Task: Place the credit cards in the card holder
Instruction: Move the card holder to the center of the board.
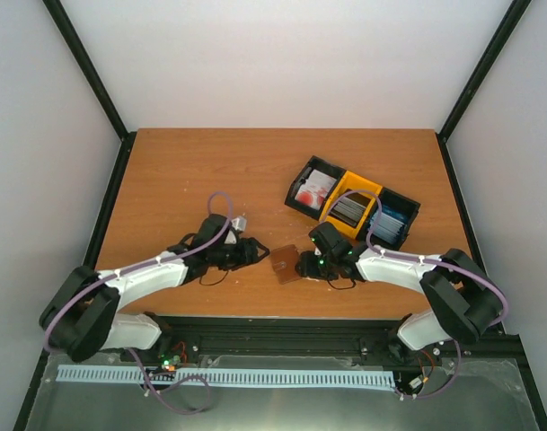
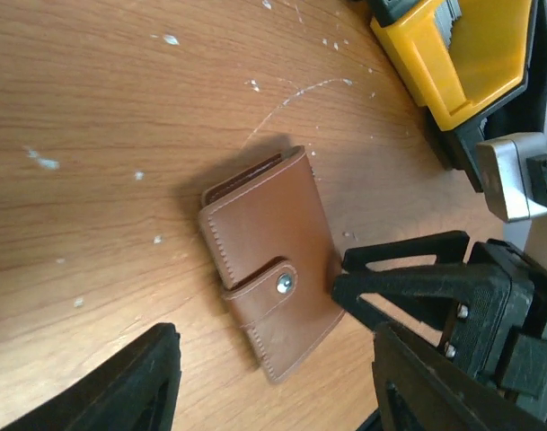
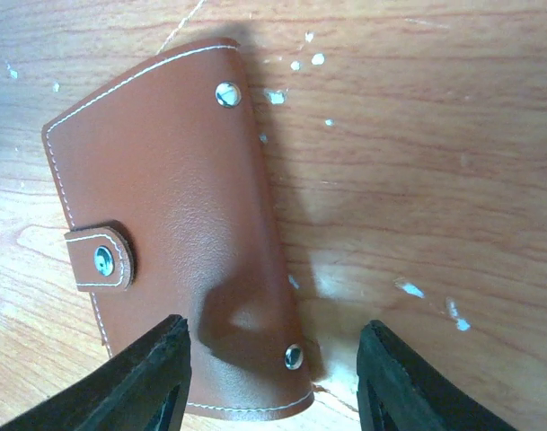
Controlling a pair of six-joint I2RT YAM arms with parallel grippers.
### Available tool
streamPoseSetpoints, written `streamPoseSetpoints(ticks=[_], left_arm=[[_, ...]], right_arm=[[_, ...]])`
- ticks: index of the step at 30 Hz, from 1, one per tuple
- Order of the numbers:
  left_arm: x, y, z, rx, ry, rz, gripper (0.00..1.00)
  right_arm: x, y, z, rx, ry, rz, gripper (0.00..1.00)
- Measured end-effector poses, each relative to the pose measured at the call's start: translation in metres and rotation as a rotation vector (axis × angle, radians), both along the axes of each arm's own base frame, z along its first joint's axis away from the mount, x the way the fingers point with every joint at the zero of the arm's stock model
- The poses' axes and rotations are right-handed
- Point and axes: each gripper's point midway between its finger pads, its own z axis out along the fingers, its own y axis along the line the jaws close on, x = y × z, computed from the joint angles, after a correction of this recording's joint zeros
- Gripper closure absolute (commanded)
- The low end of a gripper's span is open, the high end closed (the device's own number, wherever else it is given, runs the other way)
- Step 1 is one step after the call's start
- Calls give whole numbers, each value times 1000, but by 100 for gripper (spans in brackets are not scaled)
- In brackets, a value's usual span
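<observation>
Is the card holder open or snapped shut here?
Shut. The card holder lies folded flat on the table, its snap tab fastened across the edge.

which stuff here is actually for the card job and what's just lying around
For the job:
card holder
white-and-red credit cards
grey credit cards
blue credit cards

Just there:
yellow bin and black bins, only holding the cards
white specks on the table

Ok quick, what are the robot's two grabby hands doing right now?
Left gripper: open, holding nothing.
Right gripper: open, over the edge of the card holder, not gripping it.
</observation>
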Motion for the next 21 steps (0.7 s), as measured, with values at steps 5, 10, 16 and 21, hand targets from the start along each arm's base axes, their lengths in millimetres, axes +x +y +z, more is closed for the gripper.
streamPoseSetpoints(ticks=[5, 10, 16, 21], left_arm=[[0, -25, -10, 68, 21, -31, 50], [6, -45, -23, 160, 57, -46, 47], [5, -61, -37, 279, 102, -53, 44], [-2, -50, -55, 353, 160, -35, 44]], right_arm=[[1, -2, -1, -24, -20, 26, 55], [2, 4, -2, -4, -22, 48, 60], [1, 11, -3, 60, -28, 43, 66], [-2, 12, -5, 133, -36, 5, 72]])
